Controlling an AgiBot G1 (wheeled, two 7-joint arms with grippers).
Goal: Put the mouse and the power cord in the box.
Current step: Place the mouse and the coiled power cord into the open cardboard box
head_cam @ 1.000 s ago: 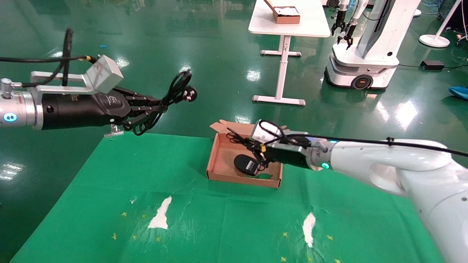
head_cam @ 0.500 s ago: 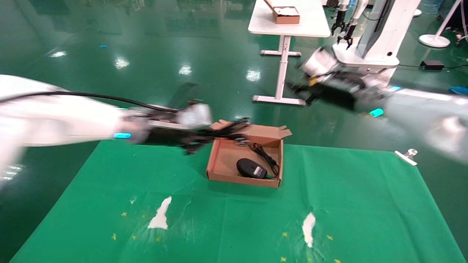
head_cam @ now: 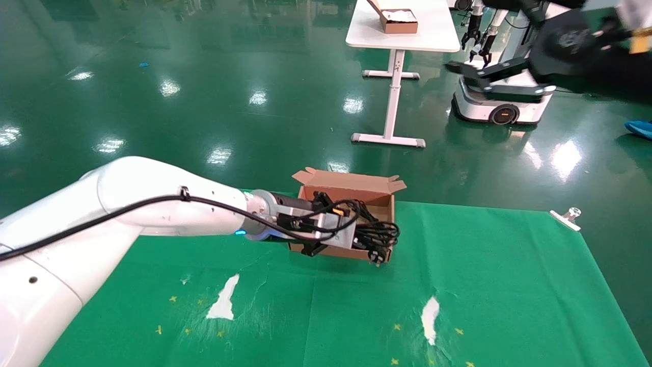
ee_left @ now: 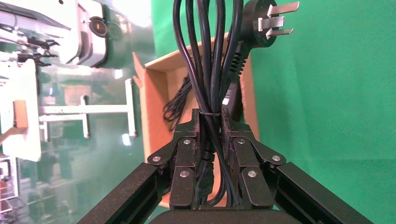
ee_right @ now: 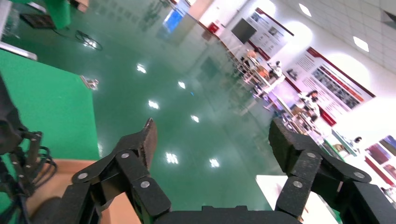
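Note:
The brown cardboard box (head_cam: 351, 186) sits on the green cloth near its far edge. My left gripper (head_cam: 364, 235) hangs over the box's near right part, shut on the bundled black power cord (head_cam: 381, 233). The cord's pronged plug (ee_left: 266, 23) juts past the box's rim over the cloth. In the left wrist view the gripper (ee_left: 210, 116) pinches the loops at a thin tie. The mouse's thin cable (ee_left: 175, 105) lies on the box (ee_left: 152, 93) floor; the mouse itself is hidden behind the cord. My right gripper (head_cam: 461, 76) is raised high at the far right, open (ee_right: 212, 135) and holding nothing.
A metal clip (head_cam: 565, 216) holds the cloth at the far right edge. White tears (head_cam: 224, 298) (head_cam: 430, 313) mark the near cloth. Beyond stand a white table (head_cam: 407, 38) with a white-topped brown box (head_cam: 399, 20) and another robot (head_cam: 501, 97).
My left arm swung from high on the left down over the box with the power cord. My right gripper let go of the mouse's cable in the box and rose away to the upper right.

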